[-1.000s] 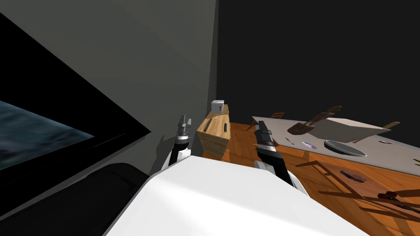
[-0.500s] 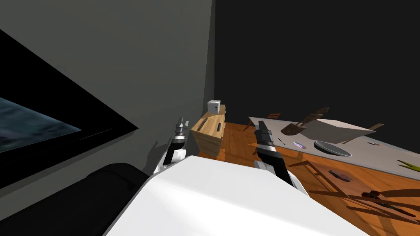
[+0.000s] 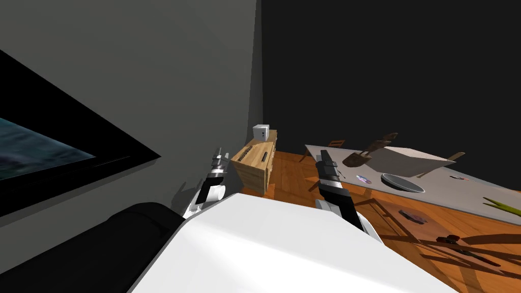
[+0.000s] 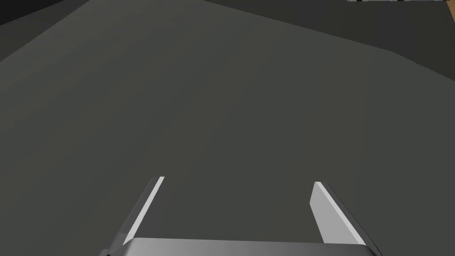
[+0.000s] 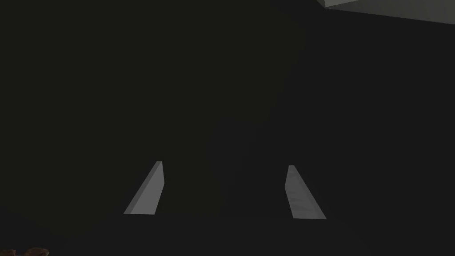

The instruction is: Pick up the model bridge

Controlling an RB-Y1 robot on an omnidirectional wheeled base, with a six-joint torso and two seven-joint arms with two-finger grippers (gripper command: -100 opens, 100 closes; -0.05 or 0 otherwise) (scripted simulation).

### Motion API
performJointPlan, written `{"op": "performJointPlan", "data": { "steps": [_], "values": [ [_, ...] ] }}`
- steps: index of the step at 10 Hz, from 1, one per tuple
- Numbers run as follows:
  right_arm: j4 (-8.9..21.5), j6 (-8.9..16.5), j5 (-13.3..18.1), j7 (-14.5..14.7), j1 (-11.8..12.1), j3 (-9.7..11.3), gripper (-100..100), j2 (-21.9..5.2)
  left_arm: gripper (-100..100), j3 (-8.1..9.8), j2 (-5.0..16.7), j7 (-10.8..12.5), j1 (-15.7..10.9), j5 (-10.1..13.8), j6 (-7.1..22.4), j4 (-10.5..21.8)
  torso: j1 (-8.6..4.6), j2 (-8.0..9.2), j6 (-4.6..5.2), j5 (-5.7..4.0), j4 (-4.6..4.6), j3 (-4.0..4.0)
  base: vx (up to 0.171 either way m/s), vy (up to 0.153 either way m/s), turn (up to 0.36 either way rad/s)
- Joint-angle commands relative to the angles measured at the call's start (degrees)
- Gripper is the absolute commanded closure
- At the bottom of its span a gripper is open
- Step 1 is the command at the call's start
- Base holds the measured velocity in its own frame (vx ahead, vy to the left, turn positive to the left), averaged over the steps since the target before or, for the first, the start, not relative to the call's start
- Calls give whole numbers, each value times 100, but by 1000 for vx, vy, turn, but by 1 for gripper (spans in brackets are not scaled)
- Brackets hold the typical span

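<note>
Open and empty, the left end effector (image 4: 237, 180) and right end effector (image 5: 224, 164) hang forward, likely because the cabinet (image 3: 450, 186) lies well apart.

The cabinet (image 3: 254, 167) is pale wood with dark strips; the cube (image 3: 261, 132) on it is white. At three o'clock from it, the table (image 3: 453, 189) is light grey, the lumpy object (image 3: 367, 152) dark brown, the dish (image 3: 402, 182) grey, the floor (image 3: 292, 175) orange-brown.

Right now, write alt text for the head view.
Both arms reach forward, left gripper by a grey wall, right gripper toward a grey table bearing a brown object and a dish. A wooden cabinet with a white box stands ahead against the wall.
</note>
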Motion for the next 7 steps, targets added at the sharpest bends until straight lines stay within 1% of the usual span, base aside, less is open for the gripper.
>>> {"op": "performJointPlan", "data": {
  "steps": [1, 2, 3, 4, 5, 6, 7],
  "values": [
    [0, 0, 0, 0, 0, 0, 0, 0, -100, 286, 68, 138, 26, 225, 156, 122, 0, 0, 0, 0, 0, 0, 47, -217, 4],
    [0, 0, 0, 0, 0, 0, 0, 0, -100, 311, 68, 138, 26, 225, 156, 122, -6, -12, 0, 0, -3, -7, 27, -173, 17],
    [0, 0, 0, 0, 0, 0, 0, 0, -100, 538, 105, 240, 44, 406, 313, 221, 9, -10, 0, 1, -3, -6, 8, -165, 7],
    [0, 0, 0, 0, 0, 0, 0, 0, -100, 719, 144, 347, 65, 588, 469, 328, 15, -4, -1, 4, -2, -3, -9, -211, 22],
    [0, 0, 0, 0, 0, 0, 0, 0, -100, 768, 144, 347, 65, 588, 482, 328, 2, 2, 0, 1, 0, 0, 3, -197, 14],
    [0, 0, 0, 0, 0, 0, 0, 0, -100, 995, 184, 458, 90, 769, 665, 443, 4, -1, 0, 0, 0, -1, 50, -221, 4],
    [0, 0, 0, 0, 1, 0, 0, 0, -100, 1180, 228, 574, 120, 947, 827, 567, -4, -14, 0, 0, -3, -8, 85, -310, 9]
  ]
}}
